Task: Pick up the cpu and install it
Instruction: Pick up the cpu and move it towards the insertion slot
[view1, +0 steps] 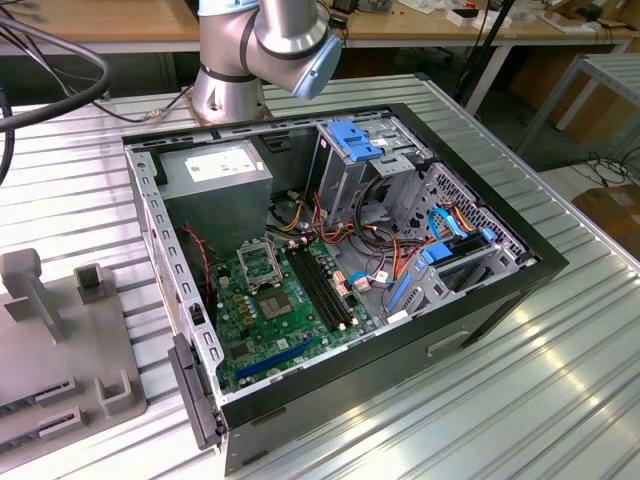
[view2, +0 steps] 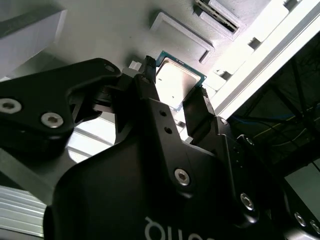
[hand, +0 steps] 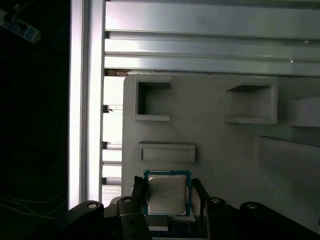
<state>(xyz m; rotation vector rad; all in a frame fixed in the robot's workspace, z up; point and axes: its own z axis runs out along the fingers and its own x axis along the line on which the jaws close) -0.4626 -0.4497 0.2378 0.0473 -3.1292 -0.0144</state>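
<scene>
Pinching, it seems, the cpu (hand: 166, 196) by its three and nine o'clock edges, my gripper (view2: 175, 77) holds something light, stiff, slick and fragile.

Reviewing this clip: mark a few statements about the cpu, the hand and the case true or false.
1. The cpu is at the hand, by the grey holder. True.
2. The cpu sits on the motherboard. False: it is at the grey holder, outside the case.
3. The case is open, with the motherboard exposed. True.
4. The grey holder stands inside the case. False: it sits on the table, at the exterior view's left of the case.
</scene>
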